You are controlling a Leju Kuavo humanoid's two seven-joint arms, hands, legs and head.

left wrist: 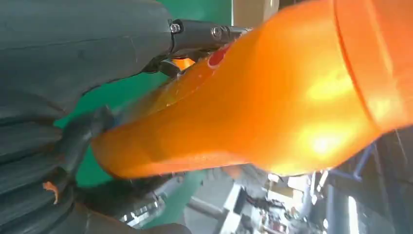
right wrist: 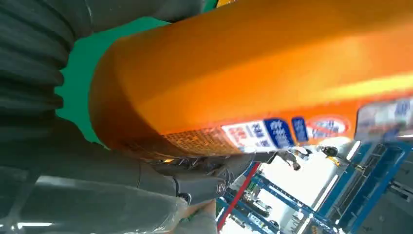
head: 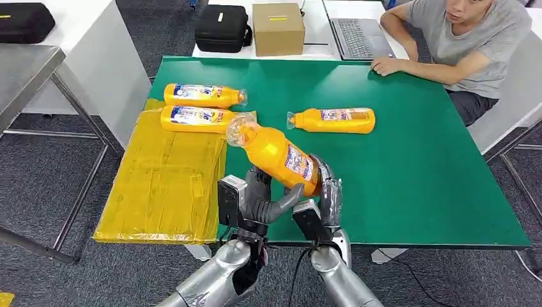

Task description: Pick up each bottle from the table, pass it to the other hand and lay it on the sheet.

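Both silver arms rise from below and meet at the near edge of the surface (head: 415, 160), wrists close together. The left robot hand (head: 259, 195) has its thick grey thumb (head: 284, 199) hooked under the bottle (head: 275, 153), its darker fingers behind it. The right robot hand (head: 326, 192) stands upright, fingers pressed along the base end of the same bottle. Both hands hold it clear of the surface, neck tilted up and away.

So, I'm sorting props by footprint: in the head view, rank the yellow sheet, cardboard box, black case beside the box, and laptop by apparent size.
1. Yellow sheet, clearly largest.
2. Laptop, black case and cardboard box look alike; not ranked.
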